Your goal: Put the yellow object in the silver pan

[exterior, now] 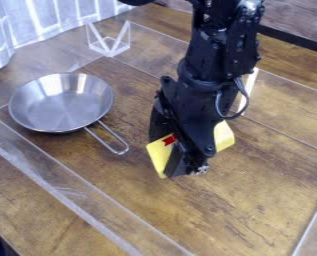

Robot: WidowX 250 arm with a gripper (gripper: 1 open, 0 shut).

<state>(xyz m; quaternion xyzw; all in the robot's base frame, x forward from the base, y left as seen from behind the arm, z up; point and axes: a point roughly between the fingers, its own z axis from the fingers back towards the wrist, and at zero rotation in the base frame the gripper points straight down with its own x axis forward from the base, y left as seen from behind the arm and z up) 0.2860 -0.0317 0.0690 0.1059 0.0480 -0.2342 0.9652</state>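
Note:
The yellow object (165,155), a small yellow block with red marks on its label, hangs tilted just above the wooden table. My black gripper (185,160) points almost straight down and is shut on the block, and the arm hides much of it. The silver pan (61,101), round and shiny with a thin wire-loop handle (110,139), lies empty on the table to the left of the gripper, well apart from it.
A clear plastic stand (110,38) sits at the back behind the pan. Clear raised strips run across the wooden table (254,215), one along the front left near the pan's handle.

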